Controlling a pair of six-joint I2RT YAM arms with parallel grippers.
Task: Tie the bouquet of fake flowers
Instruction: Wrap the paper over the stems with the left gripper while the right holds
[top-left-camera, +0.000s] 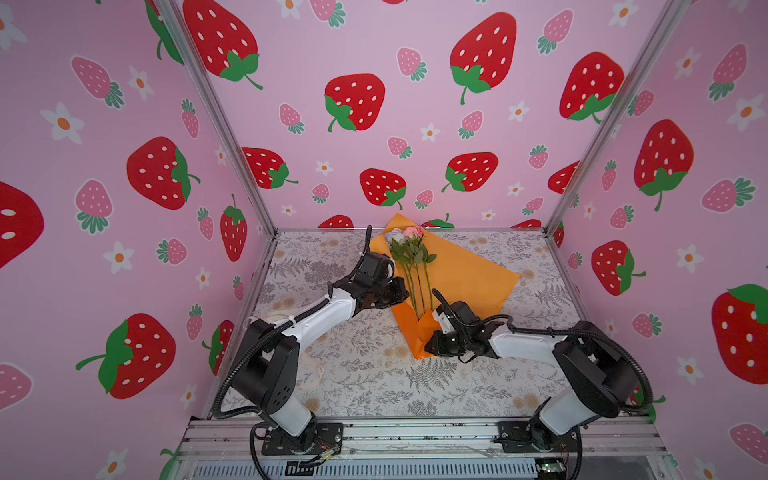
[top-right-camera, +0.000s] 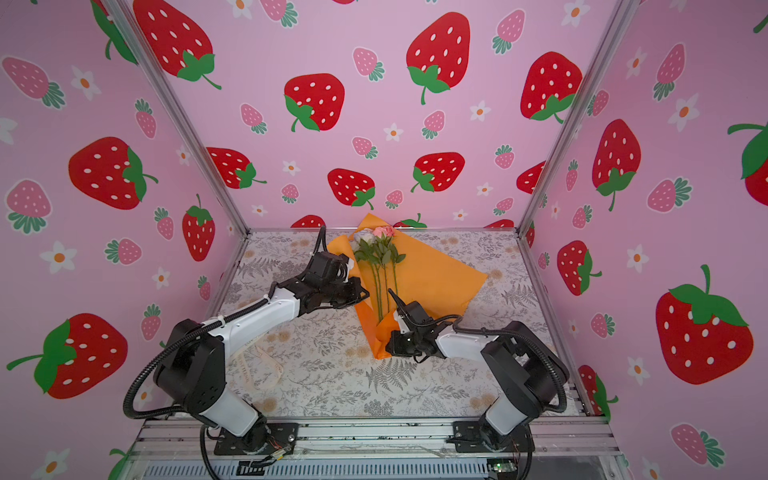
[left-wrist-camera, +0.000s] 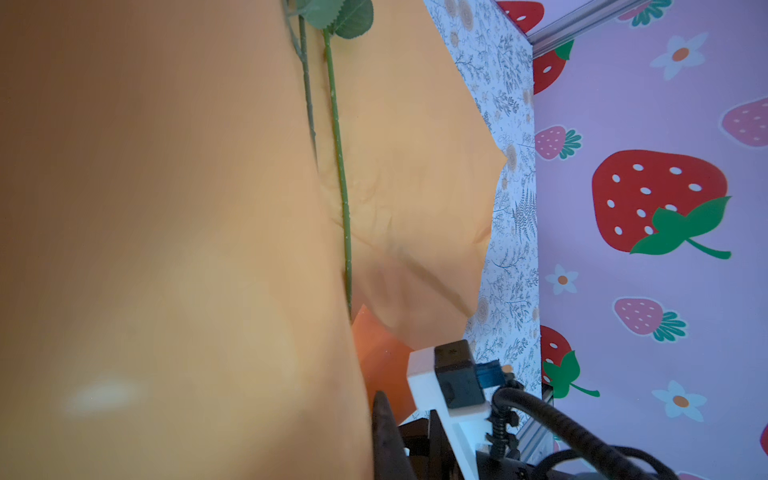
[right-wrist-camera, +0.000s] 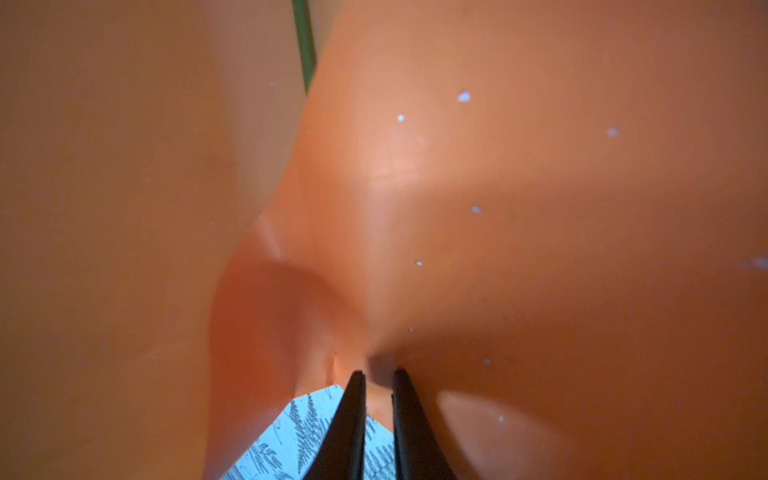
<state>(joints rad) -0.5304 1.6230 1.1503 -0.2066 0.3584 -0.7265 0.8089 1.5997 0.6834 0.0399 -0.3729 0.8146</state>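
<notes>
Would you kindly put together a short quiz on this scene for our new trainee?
1. True or false: the flowers lie on the orange wrapping paper.
2. The right claw is part open over the paper at: A the far corner by the blooms; B the near tip past the stem ends; C its right-hand corner.
3. Fill in: a cream ____ lies on the table.
Key: 1 true; 2 B; 3 ribbon.

Matt orange wrapping paper (top-left-camera: 465, 274), finely creased beside the smooth, plastic-looking green stems (left-wrist-camera: 339, 166). Under the paper, a matt fern-printed table cover (top-left-camera: 374, 374); behind the paper, a dull metal frame rail (top-left-camera: 478, 229).
</notes>
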